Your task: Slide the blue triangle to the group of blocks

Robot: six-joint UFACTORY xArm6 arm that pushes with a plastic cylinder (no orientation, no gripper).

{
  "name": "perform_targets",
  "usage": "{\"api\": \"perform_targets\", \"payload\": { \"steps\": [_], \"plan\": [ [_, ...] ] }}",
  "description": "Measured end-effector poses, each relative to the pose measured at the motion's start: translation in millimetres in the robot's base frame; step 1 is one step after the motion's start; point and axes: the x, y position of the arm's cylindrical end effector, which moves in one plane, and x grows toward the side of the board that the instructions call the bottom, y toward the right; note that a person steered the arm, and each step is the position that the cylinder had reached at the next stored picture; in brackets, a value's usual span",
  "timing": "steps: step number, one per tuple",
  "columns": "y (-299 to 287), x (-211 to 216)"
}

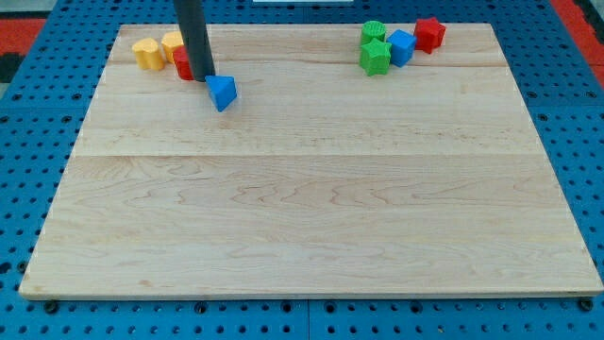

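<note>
Blue triangle [223,92] lying on the wooden desk [311,208], far left area, well apart from the cluster at far right. Just beside it on its upper left, touching or nearly so, my tip [205,77], the lower end of a straight dark rod coming down from the view's top. No jaws on this tool, only a bare rod, so neither wide nor narrow and holding nothing.

Behind the rod, partly hidden, a red block [181,64], shape not clear. Left of that, two yellow blocks touching each other: a rounded yellow block [146,54] at the far left and a second yellow block [172,43] just right of it, close against the red one.

At far right, a tight group of four: a green block [374,32] farthest back, a green star-like block [375,58] just nearer, a blue block [402,46] touching on the right, and a red block [429,33] at the right end of the group.

Under the desk, a blue perforated surface [28,189] showing on all sides.
</note>
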Motion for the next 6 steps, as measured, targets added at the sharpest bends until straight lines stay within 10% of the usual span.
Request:
{"api": "perform_targets", "payload": {
  "steps": [2, 6],
  "plan": [
    [97, 3],
    [-1, 18]
  ]
}}
